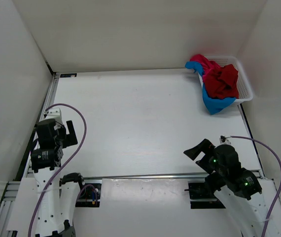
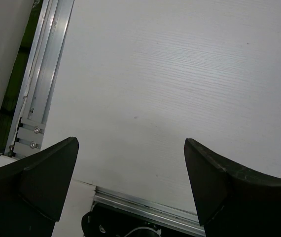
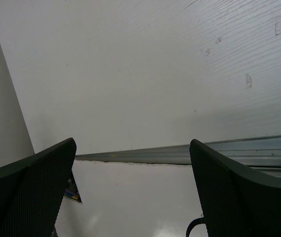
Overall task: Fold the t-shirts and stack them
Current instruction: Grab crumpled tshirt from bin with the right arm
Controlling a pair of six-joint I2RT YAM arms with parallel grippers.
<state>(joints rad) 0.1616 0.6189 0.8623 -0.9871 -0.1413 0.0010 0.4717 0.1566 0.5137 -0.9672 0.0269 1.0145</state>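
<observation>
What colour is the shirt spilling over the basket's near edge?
Bright blue. The shirt shows best in the top external view, draped over the basket rim.

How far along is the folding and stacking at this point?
Done: nothing visible. The dark red shirt, pink shirt and blue shirt sit bunched together in the white basket at the far right corner of the table. In hand: nothing; the left claw and right claw are open and empty at the near edge. Left: take out, fold and stack all three.
</observation>
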